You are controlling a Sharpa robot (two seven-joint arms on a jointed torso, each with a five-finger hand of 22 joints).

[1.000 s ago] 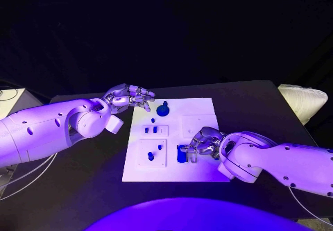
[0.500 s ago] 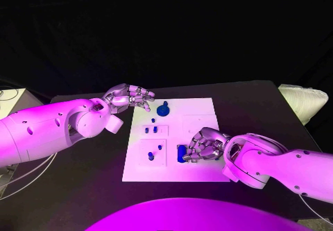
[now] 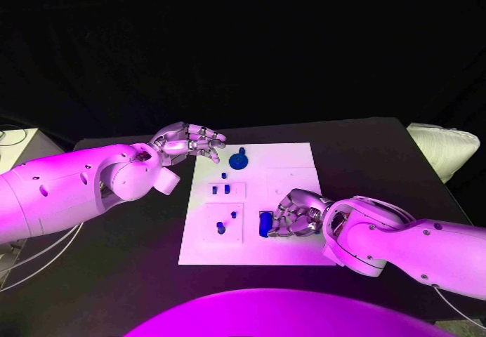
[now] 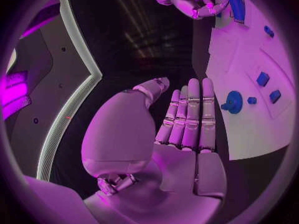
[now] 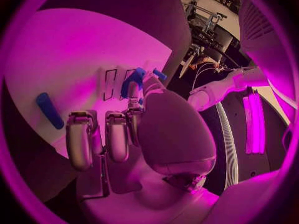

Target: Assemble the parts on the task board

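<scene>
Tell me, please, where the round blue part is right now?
In the head view the round blue part sits at the board's far edge, just right of the left robot hand, not touching it.

A black table [image 3: 355,151] carries everything here. The white task board [image 3: 293,160] lies flat on it at the middle, its long sides running from near to far, with bare black surface showing on its left, on its right and beyond its far edge. At the table's right edge, level with the far half of the board and well apart from it, sits a pale, ribbed, rounded object [image 3: 442,149]; whether it rests on the table or just beside it cannot be told.
</scene>
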